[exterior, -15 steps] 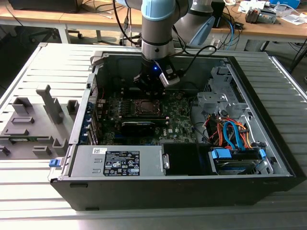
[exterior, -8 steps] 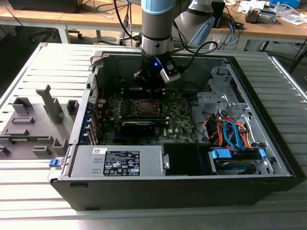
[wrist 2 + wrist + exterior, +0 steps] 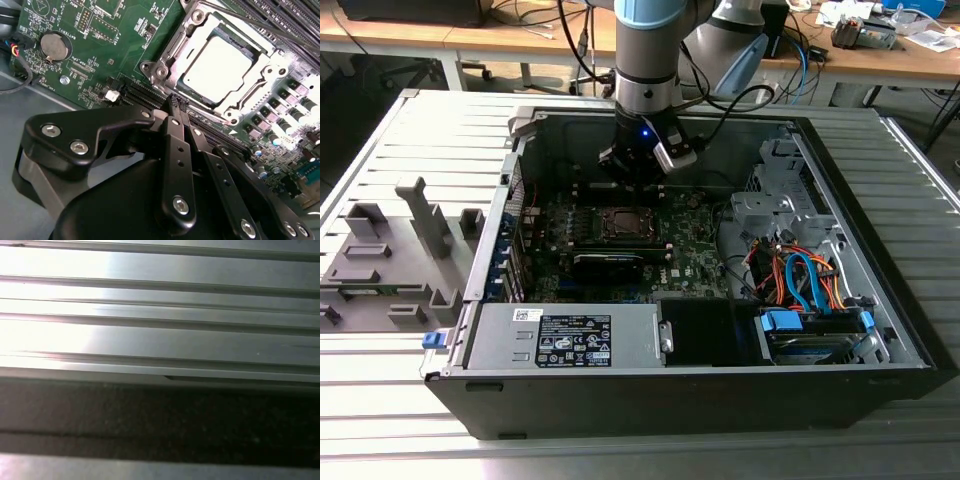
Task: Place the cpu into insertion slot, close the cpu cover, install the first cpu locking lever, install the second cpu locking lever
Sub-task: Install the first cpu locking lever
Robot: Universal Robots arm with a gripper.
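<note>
While hovering closed, the black tool (image 3: 176,102) is gripping nothing.
The pale silver square cpu (image 3: 217,64) is sitting under the silvery metal frame cpu cover (image 3: 250,87), at the tool's 1 o'clock.

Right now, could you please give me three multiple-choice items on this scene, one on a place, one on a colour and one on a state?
1. Where is the cpu?
A. In the insertion slot
B. On the grey fixture outside the case
C. Between the fingertips

2. What colour is the motherboard?
A. Red
B. Green
C. White

3. How does the cpu cover stand?
A. Upright, open
B. Taken off
C. Down over the chip

Answers:
1 A, its pale top sits inside the socket in the second wrist view.
2 B, the board is green there.
3 C, the silvery frame lies flat around the chip, near the gripper.
</note>
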